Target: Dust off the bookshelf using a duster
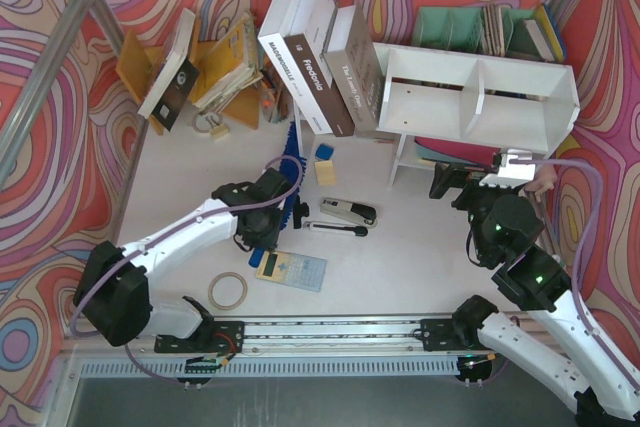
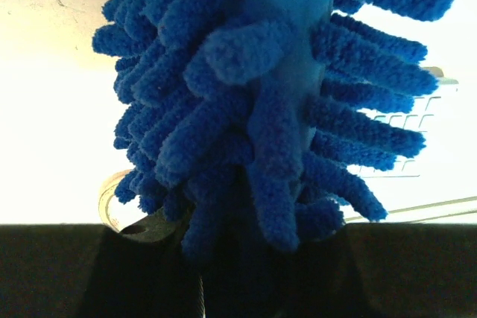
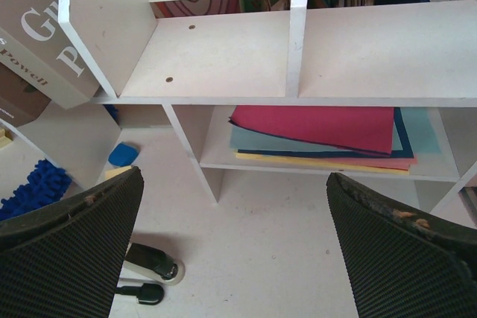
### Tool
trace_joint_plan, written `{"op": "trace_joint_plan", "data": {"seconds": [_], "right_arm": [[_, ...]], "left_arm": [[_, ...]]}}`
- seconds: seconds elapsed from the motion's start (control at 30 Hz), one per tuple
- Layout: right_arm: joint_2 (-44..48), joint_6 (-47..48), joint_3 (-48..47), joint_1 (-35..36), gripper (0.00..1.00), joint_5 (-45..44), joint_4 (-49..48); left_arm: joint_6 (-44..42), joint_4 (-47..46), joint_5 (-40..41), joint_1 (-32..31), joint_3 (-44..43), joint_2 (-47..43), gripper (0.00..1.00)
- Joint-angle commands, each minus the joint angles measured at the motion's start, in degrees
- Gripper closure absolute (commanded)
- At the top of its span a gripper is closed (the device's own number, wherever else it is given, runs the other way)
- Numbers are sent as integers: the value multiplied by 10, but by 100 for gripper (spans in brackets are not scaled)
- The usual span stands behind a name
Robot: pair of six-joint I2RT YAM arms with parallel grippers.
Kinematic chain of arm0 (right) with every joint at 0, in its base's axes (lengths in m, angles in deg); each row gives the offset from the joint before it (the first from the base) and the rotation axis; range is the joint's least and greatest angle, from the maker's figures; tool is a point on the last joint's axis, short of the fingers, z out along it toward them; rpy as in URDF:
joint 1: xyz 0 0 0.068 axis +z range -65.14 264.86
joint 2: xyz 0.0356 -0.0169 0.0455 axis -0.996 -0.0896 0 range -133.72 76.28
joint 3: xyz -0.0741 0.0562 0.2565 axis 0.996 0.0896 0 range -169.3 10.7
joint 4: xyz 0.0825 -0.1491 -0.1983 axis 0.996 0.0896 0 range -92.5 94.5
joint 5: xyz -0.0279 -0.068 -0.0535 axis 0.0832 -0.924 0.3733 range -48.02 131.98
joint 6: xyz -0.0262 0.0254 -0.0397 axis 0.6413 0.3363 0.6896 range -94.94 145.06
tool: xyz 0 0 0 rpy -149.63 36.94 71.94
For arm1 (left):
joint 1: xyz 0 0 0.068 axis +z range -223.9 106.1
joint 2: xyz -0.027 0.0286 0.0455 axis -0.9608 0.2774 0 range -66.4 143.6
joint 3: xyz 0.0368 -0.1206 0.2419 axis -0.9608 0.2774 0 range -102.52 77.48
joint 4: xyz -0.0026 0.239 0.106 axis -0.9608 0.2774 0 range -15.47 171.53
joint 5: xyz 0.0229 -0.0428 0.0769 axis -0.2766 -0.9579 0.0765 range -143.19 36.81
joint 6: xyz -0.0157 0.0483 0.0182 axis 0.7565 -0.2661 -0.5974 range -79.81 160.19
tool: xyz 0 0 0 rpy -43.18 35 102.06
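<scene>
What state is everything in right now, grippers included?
left gripper, shut on the duster
duster, gripped, away from the bookshelf
right gripper, open, empty, facing the bookshelf
bookshelf, upright, upper compartments bare
coloured sheets, stacked flat on its lower level
books, leaning beside its left end
stapler, closed, lying on the table
tape roll, lying flat

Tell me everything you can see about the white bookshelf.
The bookshelf is a wide unit of plain white board. It stands upright at the far right of the table. One vertical divider splits its upper level into two compartments. Both are bare apart from a couple of small dark spots. The lower level holds a flat stack of coloured sheets with red on top. A row of books leans against the end nearer the left arm.
</scene>
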Motion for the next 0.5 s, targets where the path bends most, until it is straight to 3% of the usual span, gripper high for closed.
{"op": "trace_joint_plan", "data": {"seconds": [0.0,0.2,0.47], "right_arm": [[6,-1,1,0,1,-3,-6],[7,-3,1,0,1,-1,-4],[6,-6,3,0,1,2,-6]], "left_arm": [[-32,6,-24,-4,-15,-11,100],[-26,-3,32,-4,-14,-75,100],[-25,-65,79,-4,13,-244,100]]}}
